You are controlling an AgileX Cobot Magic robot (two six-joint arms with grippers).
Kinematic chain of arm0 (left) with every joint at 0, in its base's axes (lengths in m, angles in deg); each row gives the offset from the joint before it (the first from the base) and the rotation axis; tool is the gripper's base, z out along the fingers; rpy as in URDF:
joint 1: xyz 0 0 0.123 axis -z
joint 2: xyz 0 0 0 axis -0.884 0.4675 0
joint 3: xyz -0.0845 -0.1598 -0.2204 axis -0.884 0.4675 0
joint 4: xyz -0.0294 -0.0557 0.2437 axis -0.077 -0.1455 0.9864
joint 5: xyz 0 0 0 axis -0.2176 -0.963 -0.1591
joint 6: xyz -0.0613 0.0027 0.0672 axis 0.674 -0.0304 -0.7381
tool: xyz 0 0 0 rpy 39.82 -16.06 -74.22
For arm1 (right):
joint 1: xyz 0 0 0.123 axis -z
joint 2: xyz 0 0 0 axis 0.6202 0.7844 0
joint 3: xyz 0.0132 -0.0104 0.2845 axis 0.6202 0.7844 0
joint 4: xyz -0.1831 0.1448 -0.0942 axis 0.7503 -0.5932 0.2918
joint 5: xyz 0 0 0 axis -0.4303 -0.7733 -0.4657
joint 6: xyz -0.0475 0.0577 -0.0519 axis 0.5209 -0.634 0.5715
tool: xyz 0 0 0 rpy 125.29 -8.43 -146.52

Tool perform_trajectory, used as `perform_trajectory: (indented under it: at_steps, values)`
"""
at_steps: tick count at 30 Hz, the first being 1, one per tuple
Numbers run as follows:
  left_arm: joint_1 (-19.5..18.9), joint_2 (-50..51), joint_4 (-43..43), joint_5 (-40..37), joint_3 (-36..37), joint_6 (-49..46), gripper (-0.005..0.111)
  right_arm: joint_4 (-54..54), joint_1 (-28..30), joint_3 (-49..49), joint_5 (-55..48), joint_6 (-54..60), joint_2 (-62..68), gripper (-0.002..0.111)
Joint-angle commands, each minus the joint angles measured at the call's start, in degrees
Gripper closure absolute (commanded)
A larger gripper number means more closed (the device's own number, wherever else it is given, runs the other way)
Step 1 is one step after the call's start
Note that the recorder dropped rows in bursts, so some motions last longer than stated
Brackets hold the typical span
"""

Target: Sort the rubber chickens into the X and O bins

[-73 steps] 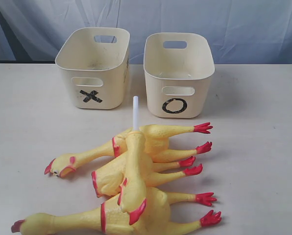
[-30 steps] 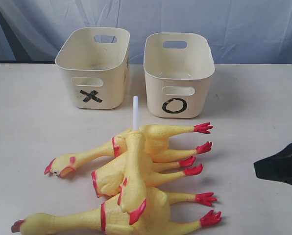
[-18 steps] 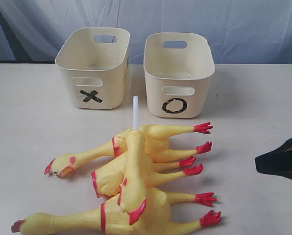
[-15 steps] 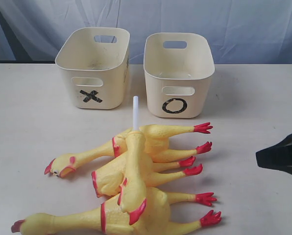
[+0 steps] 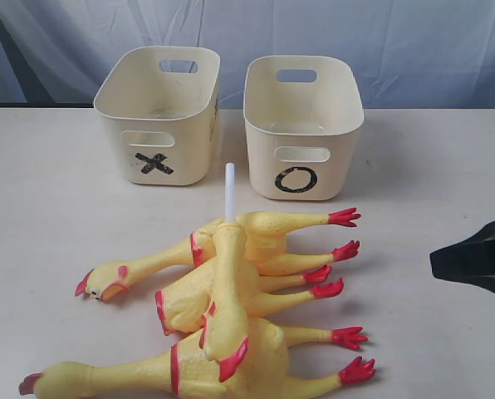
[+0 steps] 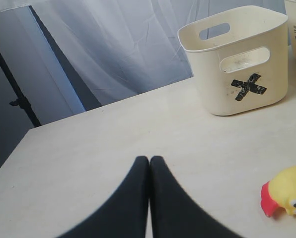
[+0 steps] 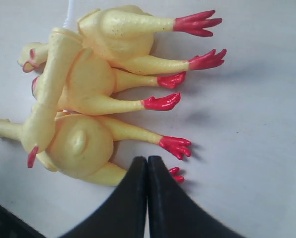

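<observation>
Right wrist view, right hand [image 7: 147, 159] pressed together, rubber chickens [image 7: 88, 82] piled ahead of its tips, untouched, left hand [image 6: 149, 159] likewise.

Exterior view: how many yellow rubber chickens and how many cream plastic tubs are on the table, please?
Yellow rubber chickens with red feet: 3
Cream plastic tubs: 2, one marked X, one marked O
Total: 5
</observation>
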State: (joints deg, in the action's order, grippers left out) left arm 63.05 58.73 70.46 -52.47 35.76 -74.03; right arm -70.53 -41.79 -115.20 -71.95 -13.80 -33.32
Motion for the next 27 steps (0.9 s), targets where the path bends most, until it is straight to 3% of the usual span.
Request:
perform_trajectory:
  at_steps: [1,9,15,20,27]
  values:
    - [0.3,-0.3,0.0,1.8,0.3,0.3,0.105,-0.5,0.0,-0.4,0.3,0.6,0.2,0.108]
    - [0.3,-0.3,-17.9,2.2,0.3,0.4,0.105,-0.7,0.0,-0.4,0.3,0.6,0.2,0.108]
    - [0.3,-0.3,-24.9,5.6,0.3,0.4,0.105,-0.6,0.0,-0.4,0.3,1.0,0.2,0.108]
    - [0.3,-0.3,-42.6,10.0,0.3,0.4,0.105,-1.1,0.0,-0.4,0.3,1.5,0.0,0.108]
    - [0.3,-0.3,-48.5,15.0,0.3,0.4,0.105,-1.3,0.0,-0.4,0.3,1.6,0.0,0.108]
